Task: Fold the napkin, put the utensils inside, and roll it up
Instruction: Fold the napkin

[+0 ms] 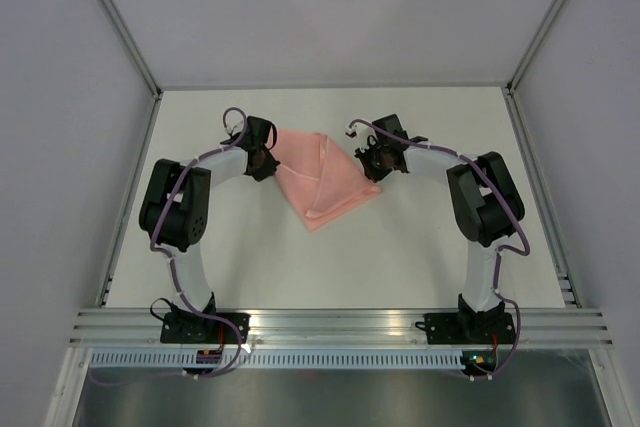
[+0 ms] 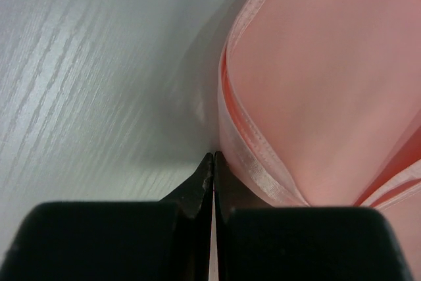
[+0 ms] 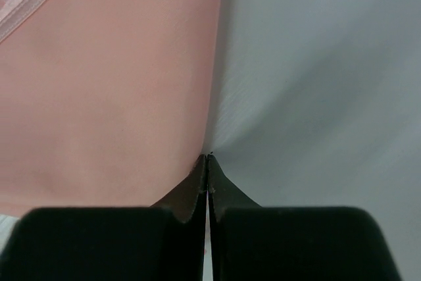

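Observation:
The salmon-pink napkin (image 1: 320,182) lies partly folded on the white table (image 1: 400,257), between the two arms. My left gripper (image 1: 265,160) is at its left edge. In the left wrist view the napkin (image 2: 329,83) shows its hemmed edge running down into the tips of that gripper (image 2: 214,156), whose jaws are pressed together on it. My right gripper (image 1: 375,160) is at the cloth's right edge. In the right wrist view the napkin (image 3: 105,83) ends at the closed tips of that gripper (image 3: 208,157). The utensils are out of view.
Grey walls and slanted metal frame posts (image 1: 130,152) close in the table on both sides and at the back. An aluminium rail (image 1: 340,325) with the arm bases runs along the near edge.

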You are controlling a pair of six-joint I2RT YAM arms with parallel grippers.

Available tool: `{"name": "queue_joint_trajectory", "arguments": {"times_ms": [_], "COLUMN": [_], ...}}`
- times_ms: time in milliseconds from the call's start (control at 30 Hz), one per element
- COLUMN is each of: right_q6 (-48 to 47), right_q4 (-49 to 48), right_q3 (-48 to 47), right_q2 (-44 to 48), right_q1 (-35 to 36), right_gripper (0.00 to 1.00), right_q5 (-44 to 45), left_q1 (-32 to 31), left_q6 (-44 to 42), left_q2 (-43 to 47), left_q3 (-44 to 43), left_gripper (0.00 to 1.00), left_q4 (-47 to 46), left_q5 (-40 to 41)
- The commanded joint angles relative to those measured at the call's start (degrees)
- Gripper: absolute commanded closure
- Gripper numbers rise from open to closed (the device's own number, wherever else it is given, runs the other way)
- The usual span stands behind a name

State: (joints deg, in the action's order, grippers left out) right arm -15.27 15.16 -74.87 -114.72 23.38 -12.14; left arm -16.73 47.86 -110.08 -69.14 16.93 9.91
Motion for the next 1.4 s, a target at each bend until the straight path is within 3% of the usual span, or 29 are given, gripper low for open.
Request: {"name": "queue_joint_trajectory", "arguments": {"times_ms": [0, 567, 833, 1067, 1267, 1300, 1367], "right_q6": [-0.38, -2.75, -2.31, -1.78, -1.87, -1.78, -1.17], "right_q4": [3.56, 8.04, 10.77, 10.77, 12.61, 12.88, 13.75], "right_q3": [2.44, 13.78, 13.09, 12.21, 9.84, 9.57, 7.91], "right_q2": [2.73, 13.29, 14.61, 16.44, 22.24, 22.95, 24.53], "right_q1": [0.44, 7.82, 9.67, 8.27, 5.01, 5.01, 5.1], "right_gripper": [0.98, 1.0, 1.0, 1.0, 0.82, 0.75, 0.73], "right_q5": [-2.09, -3.32, -4.3, 1.5, 2.38, 2.56, 3.53], "left_q1": [0.3, 0.3, 0.21, 2.14, 7.5, 8.2, 8.73], "left_q6": [-2.24, -11.64, -15.51, -15.78, -15.86, -16.56, -16.92], "left_q2": [-2.94, -14.36, -18.15, -15.52, -4.91, -3.23, 1.59], "left_q3": [-3.45, -21.9, -29.2, -30.0, -25.09, -24.2, -21.4], "left_gripper": [0.98, 0.96, 0.87, 0.68, 0.53, 0.52, 0.5], "left_q4": [1.96, 8.12, 8.65, 8.3, 5.4, 4.96, 4.08], "left_q5": [-1.03, -9.63, -14.3, -12.99, -15.62, -15.54, -15.62]}}
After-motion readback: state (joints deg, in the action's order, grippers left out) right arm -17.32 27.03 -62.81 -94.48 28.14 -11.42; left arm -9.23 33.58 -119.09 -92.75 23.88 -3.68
